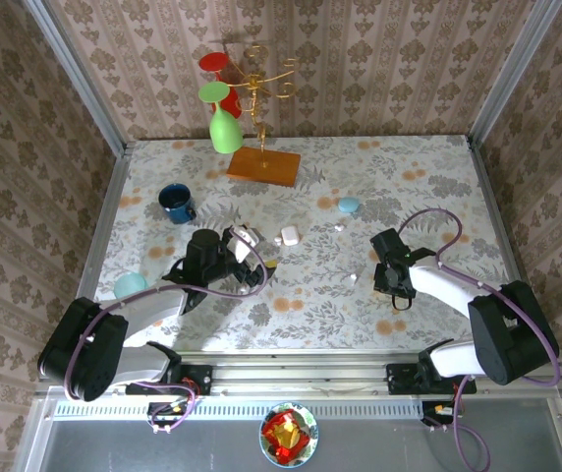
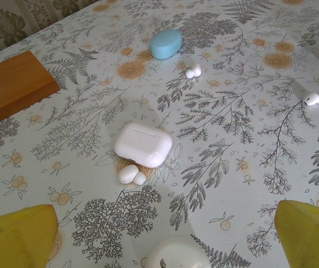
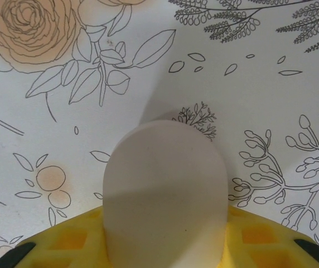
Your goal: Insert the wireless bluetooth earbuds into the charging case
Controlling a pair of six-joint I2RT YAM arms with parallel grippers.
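A closed white case (image 2: 143,144) lies on the flowered tablecloth (image 2: 243,184). One white earbud lies on the cloth just beside its near edge, not inside it. Farther back, a closed pale blue case (image 2: 165,43) has a second earbud near it. A single earbud (image 2: 314,100) lies well off to the right. The left gripper (image 2: 165,215) hangs over them with its yellow fingers spread wide. The right gripper (image 1: 392,278) grasps a smooth white rounded object (image 3: 165,184). A blue mug (image 1: 176,203) stands on the table, and patterned wallpaper (image 1: 379,59) covers the walls around it.
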